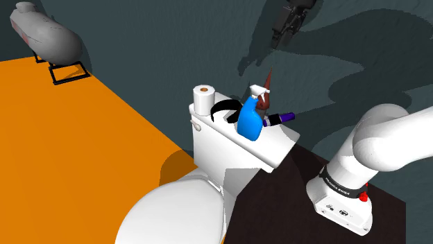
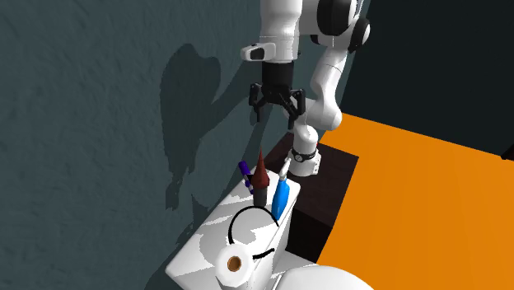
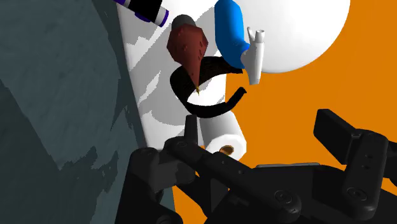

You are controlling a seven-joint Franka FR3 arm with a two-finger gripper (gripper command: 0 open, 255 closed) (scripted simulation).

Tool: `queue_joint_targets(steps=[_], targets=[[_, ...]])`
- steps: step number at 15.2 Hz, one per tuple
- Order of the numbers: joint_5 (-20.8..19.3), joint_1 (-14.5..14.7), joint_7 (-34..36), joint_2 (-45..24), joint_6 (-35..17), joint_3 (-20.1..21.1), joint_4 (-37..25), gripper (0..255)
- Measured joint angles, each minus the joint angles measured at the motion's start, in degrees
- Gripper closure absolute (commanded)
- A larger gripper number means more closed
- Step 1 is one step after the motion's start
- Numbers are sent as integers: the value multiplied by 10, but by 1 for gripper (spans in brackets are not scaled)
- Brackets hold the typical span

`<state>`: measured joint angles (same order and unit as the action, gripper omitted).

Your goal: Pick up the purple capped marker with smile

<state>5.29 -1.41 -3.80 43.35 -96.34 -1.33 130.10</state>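
Shoulder view, gripper: the gripper hangs high above the toilet tank, close to the dark wall, fingers spread and holding nothing.
Shoulder view, marker: the purple capped marker is on the tank lid, poking out from behind the blue spray bottle toward this view's right; its smile cannot be made out.
Shoulder view, lid: a toilet paper roll, a black ring and a dark red cone share the lid.
Shoulder view, surroundings: orange floor; a grey rounded object on a black stand, far left.
Second exterior view, gripper: the gripper is well above the cone, jaws apart.
Second exterior view, marker: the marker sits on the wall side of the cone, with the spray bottle on the cone's other side.
Wrist view, fingers: both black fingers stand wide apart with nothing between them.
Wrist view, marker: the marker lies beyond the cone, by the wall, far from the fingertips.
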Motion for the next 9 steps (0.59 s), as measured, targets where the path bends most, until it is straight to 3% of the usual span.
queue_joint_targets(steps=[2,9], targets=[[-2,2,-9,0,-2,-3,7,0],[-44,24,-153,0,-38,-54,99,0]])
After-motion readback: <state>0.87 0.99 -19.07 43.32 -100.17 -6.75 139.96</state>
